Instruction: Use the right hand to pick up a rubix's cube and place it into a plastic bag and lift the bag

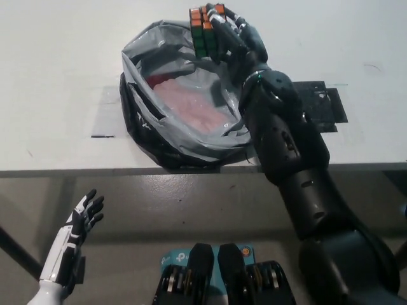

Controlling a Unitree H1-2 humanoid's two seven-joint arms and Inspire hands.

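My black right hand is shut on a Rubik's cube with orange and green faces showing, held above the far rim of the bag. The grey and black plastic bag lies open on the white table, with something pink visible inside. My black forearm crosses over the bag's right side and hides part of its rim. My white left hand rests low at the lower left, below the table edge, fingers apart and holding nothing.
A black flat plate lies on the table right of the bag, partly under my arm. A dark tape strip marks the table left of the bag. The table's front edge runs across the middle.
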